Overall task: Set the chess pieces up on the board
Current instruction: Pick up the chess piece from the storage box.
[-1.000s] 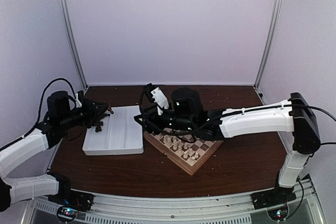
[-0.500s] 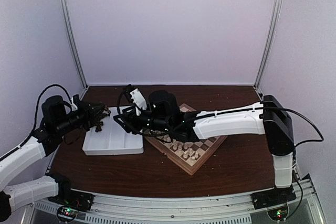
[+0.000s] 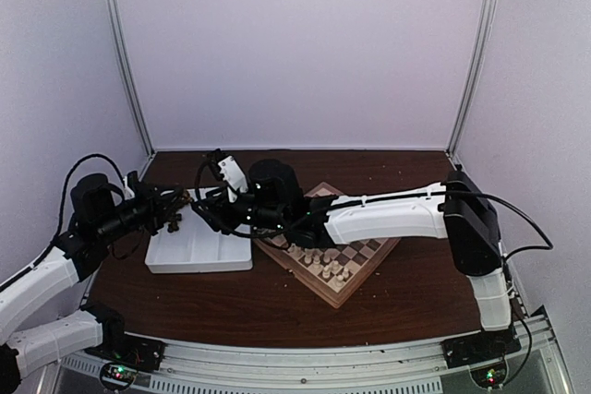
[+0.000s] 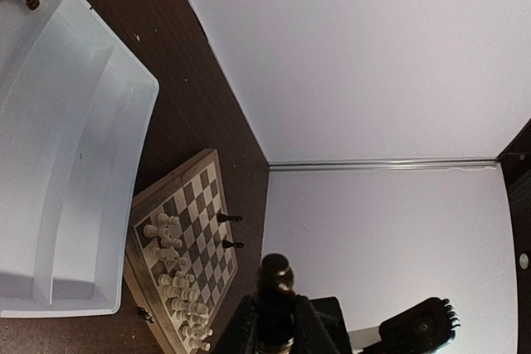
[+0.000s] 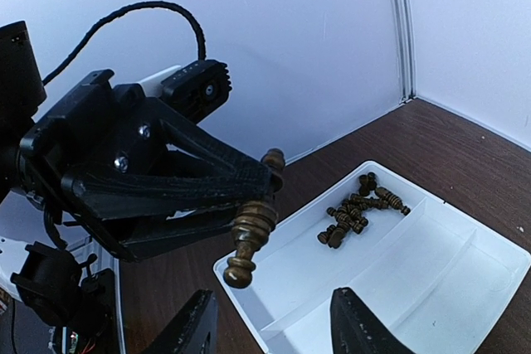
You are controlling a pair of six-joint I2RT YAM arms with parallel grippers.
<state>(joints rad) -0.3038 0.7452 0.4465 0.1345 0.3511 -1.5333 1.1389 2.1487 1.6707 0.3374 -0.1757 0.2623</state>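
Brown turned-wood chess piece (image 5: 251, 225) hangs clamped near its head in the left pincer (image 5: 264, 181), over the white plastic compartment tray (image 5: 465, 279), well apart from the checkered wooden board (image 4: 199, 196). Right pincer (image 5: 274, 325), fingers apart below it, should close squarely on the stem before the left releases.

Crowding over the tray's far end

The left gripper (image 3: 182, 201), pinching a dark piece (image 5: 253, 225), faces the right gripper (image 5: 274, 321) above the white tray (image 3: 199, 263). The right arm (image 3: 388, 217) bars the board's (image 3: 367, 275) far side. The near table (image 3: 277, 316) strip is free.
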